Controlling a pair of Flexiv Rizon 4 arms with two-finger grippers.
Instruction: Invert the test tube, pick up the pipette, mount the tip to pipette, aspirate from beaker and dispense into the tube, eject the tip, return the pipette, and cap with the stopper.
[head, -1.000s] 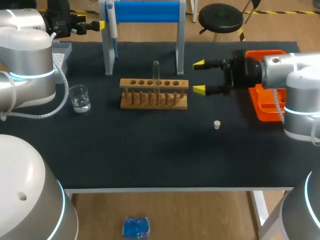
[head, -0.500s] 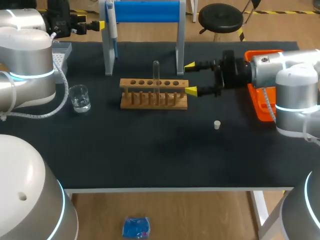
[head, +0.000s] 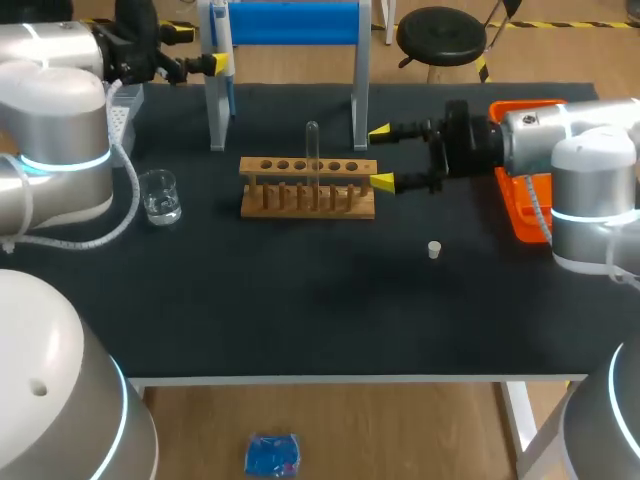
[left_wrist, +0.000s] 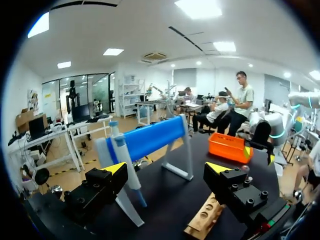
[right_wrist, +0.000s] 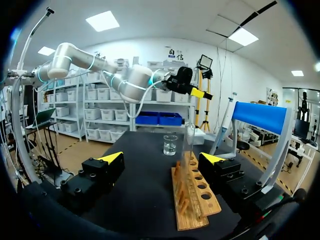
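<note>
Tabletop — tube ahead of right hand

orange tray — half behind right arm | tip box — mostly hidden

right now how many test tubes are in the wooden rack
1. A single test tube stands upside down in a hole near the middle of the wooden rack. The rack's other holes look empty.
</note>
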